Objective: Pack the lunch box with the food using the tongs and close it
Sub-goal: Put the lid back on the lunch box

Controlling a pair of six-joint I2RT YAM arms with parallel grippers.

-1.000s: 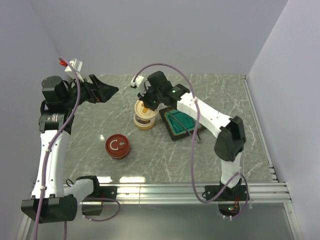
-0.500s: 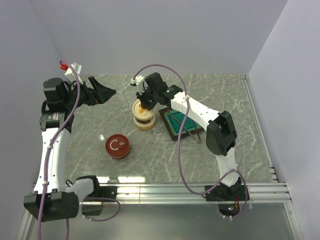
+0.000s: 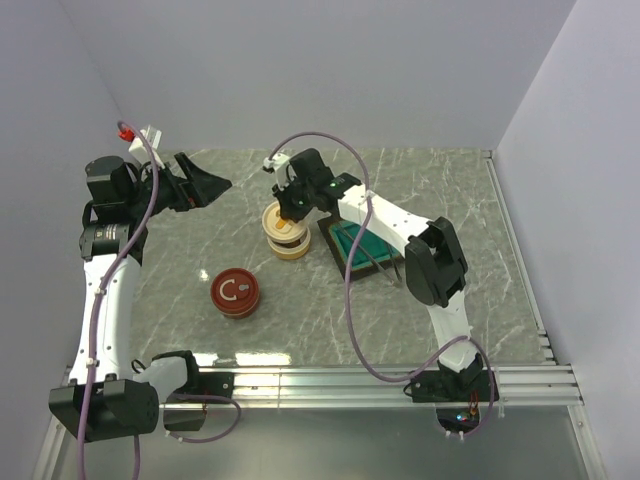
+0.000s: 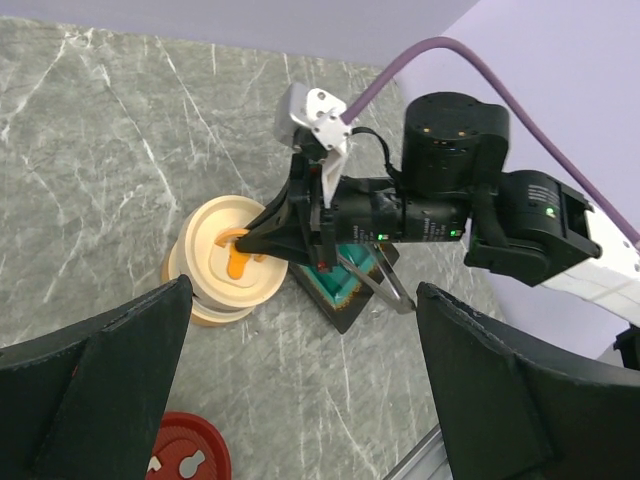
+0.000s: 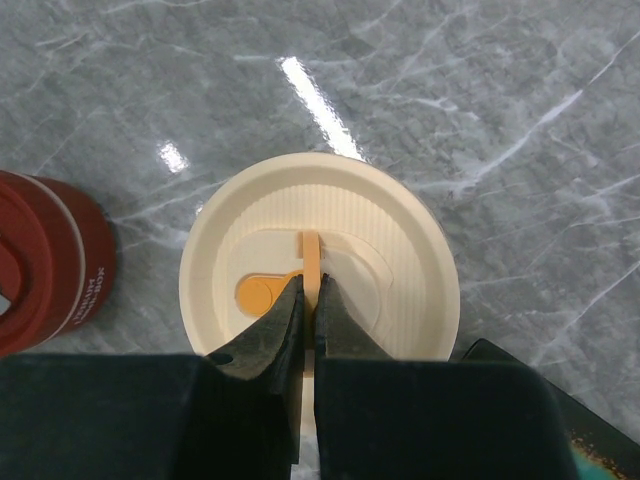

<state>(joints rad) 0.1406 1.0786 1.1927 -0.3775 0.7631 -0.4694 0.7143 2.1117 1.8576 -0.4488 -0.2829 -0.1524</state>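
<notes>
1. Lowest in the top view, the right arm's elbow has swung in toward mid-frame over the past second. Its forearm now runs more steeply up to the box.
2. Left of centre, the red container sits where it was on the table, apart from everything else.
3. Right of centre, the teal tray has not moved. The tongs lie across its near corner with nothing holding them. I cannot make out the food in any view.
4. At centre, the lunch box has not moved, with the right gripper over it. In the right wrist view the fingers are pressed together, pinching the thin upright lid tab beside an orange spot. The lid looks to be off, held just above the box.
5. At upper left, the left gripper is unchanged: raised, spread wide, holding nothing, and aimed toward the box.
6. My reading is that only the right arm's posture has changed, lowering the held lid onto the box. Closing the box seems to be the step in hand.
</notes>
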